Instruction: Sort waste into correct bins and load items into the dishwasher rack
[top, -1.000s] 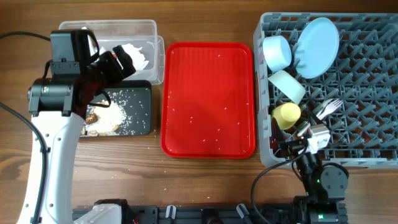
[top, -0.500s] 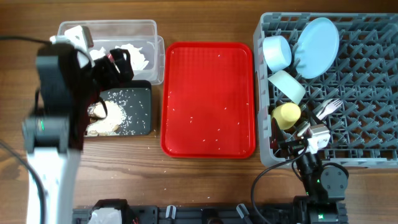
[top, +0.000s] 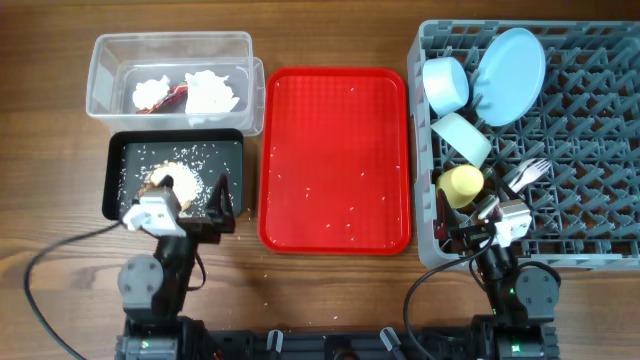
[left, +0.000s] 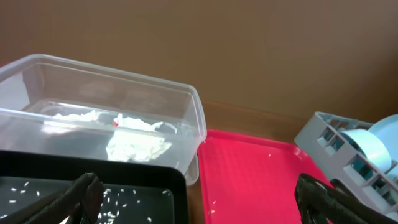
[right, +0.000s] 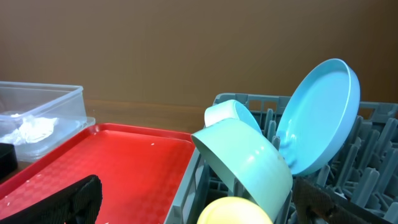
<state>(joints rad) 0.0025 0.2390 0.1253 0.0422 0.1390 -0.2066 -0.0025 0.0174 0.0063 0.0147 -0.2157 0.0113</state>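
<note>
While both arms sit at the near edge of the tabletop (top: 330, 290), the left end effector (top: 180, 210) is spread wide and empty over the near end of the one black tub (top: 115, 150), at 8 o'clock from the single red tray (top: 335, 235). The right end effector (top: 488, 222), equally wide and holding nothing, sits at the near left corner of the dishwasher rack (top: 600, 255), at 3 o'clock. The black tub holds scattered rice (top: 195, 160) and brown lumps (top: 160, 178). In the rack, going away: one yellow cup (top: 461, 184), one fork (top: 530, 172), one mint-green bowl (top: 462, 137), one pale blue bowl (top: 446, 82), one plate (top: 510, 62). At 10 o'clock, the one clear tub (top: 100, 75) holds two crumpled napkins (top: 212, 92) and one red wrapper (top: 178, 92).
</note>
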